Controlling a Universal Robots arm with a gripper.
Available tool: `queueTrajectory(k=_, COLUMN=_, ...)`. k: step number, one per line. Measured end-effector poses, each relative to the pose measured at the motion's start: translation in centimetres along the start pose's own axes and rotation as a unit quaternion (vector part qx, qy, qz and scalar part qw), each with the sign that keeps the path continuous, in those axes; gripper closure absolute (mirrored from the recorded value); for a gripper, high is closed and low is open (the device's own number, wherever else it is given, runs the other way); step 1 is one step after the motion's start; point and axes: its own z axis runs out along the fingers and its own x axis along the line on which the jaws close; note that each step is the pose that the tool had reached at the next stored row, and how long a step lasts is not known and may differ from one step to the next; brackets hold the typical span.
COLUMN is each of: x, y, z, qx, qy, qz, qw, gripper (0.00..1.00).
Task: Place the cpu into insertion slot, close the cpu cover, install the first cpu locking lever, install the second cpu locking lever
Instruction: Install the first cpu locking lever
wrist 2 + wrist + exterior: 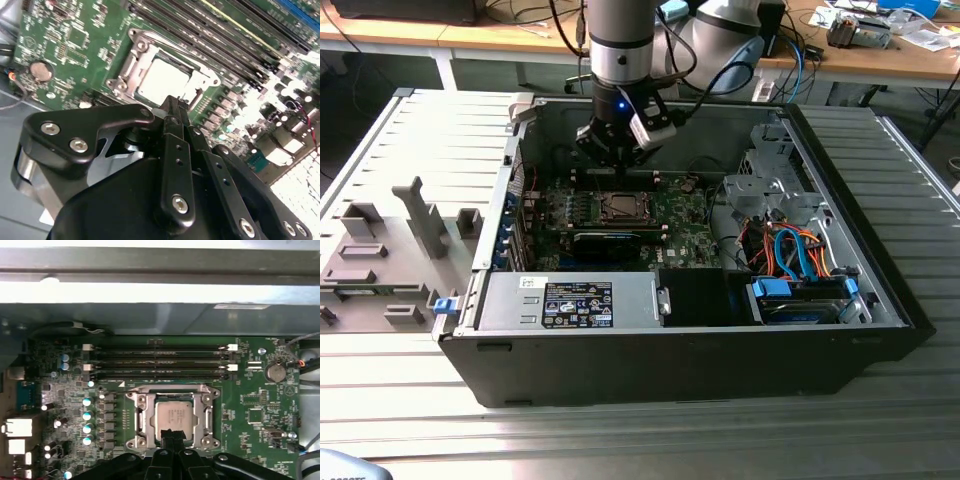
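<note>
The pale silver cpu [173, 415] lies flat in the insertion slot [172, 388] on the green board, and it also shows in the second wrist view [161, 80]. The metal cpu cover [142, 415] is down over the slot, framing the cpu through its window. I cannot tell how the locking levers stand. My gripper [170, 434] hangs shut just above the slot's edge with nothing between its black fingers [172, 107]. In the exterior view the gripper [618, 160] hovers inside the open computer case, a little behind the slot [619, 207].
Long black memory slots [157, 360] run beside the slot, and a coin battery [274, 372] sits nearby. A grey labelled box [570, 300], a long black card [610, 240] and blue and orange cables [795, 250] crowd the case. A grey fixture [380, 260] lies at the exterior view's left.
</note>
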Motion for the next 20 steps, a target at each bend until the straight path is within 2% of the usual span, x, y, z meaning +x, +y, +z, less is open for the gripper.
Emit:
queueTrajectory(k=5, x=1.97, y=0.02, z=-0.07, qx=0.0000, qy=-0.0006, qz=0.000, qw=1.00000, gripper=0.89)
queueTrajectory(k=9, x=2.82, y=0.02, z=-0.09, qx=0.0000, qy=-0.0007, qz=0.000, qw=1.00000, gripper=0.89)
queueTrajectory(k=12, x=3.75, y=0.03, z=-0.12, qx=0.0000, qy=-0.0007, qz=0.000, qw=1.00000, gripper=0.89)
queueTrajectory(k=19, x=4.70, y=0.06, z=-0.16, qx=0.0001, qy=-0.0007, qz=0.000, qw=1.00000, gripper=0.89)
queueTrajectory(k=20, x=5.00, y=0.06, z=-0.17, qx=0.0000, qy=-0.0007, qz=0.000, qw=1.00000, gripper=0.89)
